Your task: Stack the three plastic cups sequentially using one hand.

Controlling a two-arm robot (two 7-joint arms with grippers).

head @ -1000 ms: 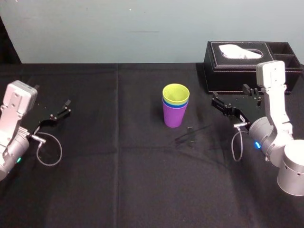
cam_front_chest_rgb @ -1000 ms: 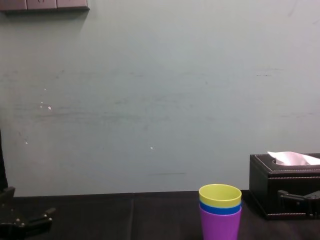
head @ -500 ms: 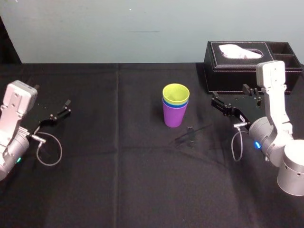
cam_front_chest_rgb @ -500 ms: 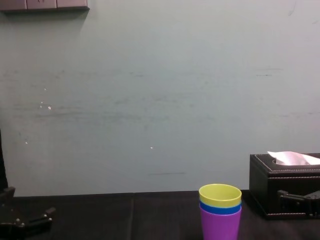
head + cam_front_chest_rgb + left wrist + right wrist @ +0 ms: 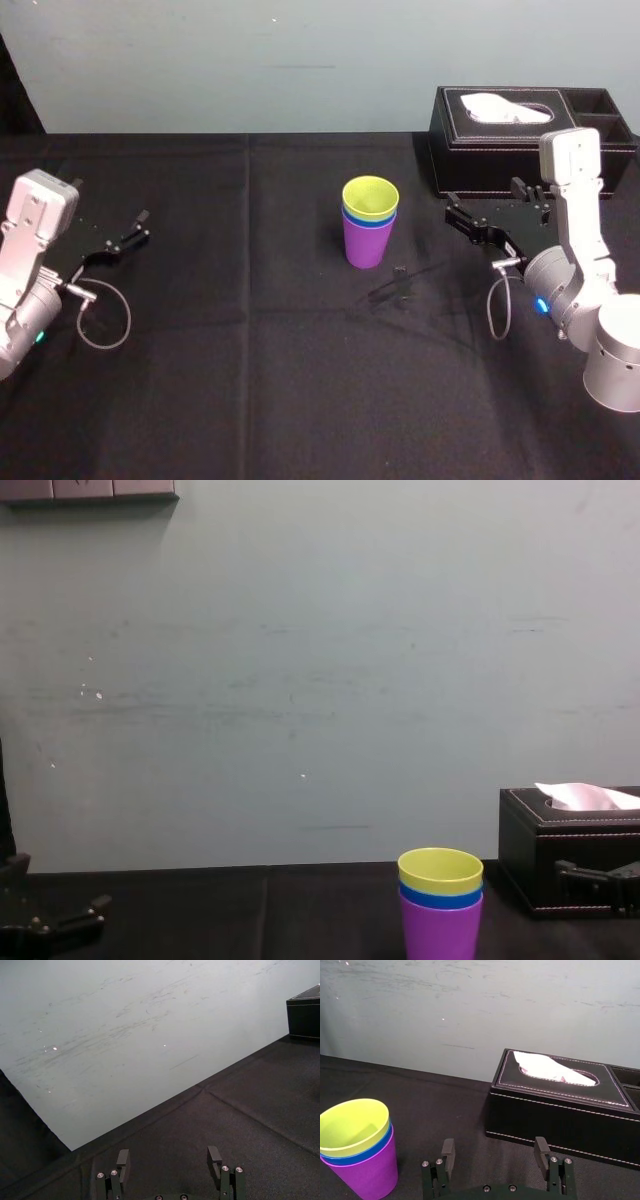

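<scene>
The three plastic cups stand nested in one stack at the middle of the black table: the purple cup (image 5: 364,246) at the bottom, the blue cup (image 5: 376,224) inside it, the yellow-green cup (image 5: 370,197) on top. The chest view shows the stack (image 5: 441,905) upright, and the right wrist view shows it (image 5: 360,1147) off to one side. My right gripper (image 5: 484,202) hovers to the right of the stack, apart from it, open with nothing between its fingers (image 5: 448,1150). Far to the left, my left gripper (image 5: 108,208) is parked, open and empty (image 5: 168,1156).
A black tissue box (image 5: 520,125) with a white tissue stands at the back right, just behind my right gripper. A pale wall rises behind the table's far edge. Bare black cloth (image 5: 250,330) covers the table around the stack.
</scene>
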